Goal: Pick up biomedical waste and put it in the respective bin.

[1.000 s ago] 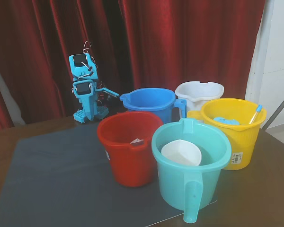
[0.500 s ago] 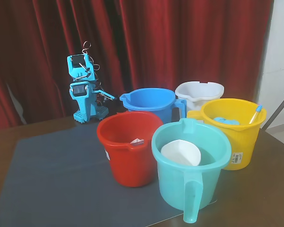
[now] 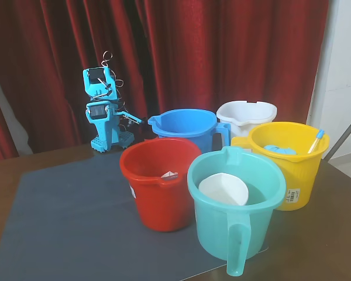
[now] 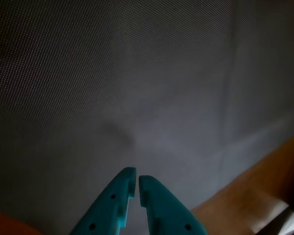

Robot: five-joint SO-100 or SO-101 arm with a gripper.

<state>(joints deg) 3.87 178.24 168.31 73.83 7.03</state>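
Our end effector [image 4: 136,182] is clenched and empty near the mat's [image 4: 137,88] edge; we see no vial, so we should first search before reaching.

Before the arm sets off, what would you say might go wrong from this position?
The buckets crowd together: the blue bucket stands behind the red bucket, so a reach may clip a rim. The gripper is closed and empty over bare grey mat. No vial shows in either view, so finding it may fail.
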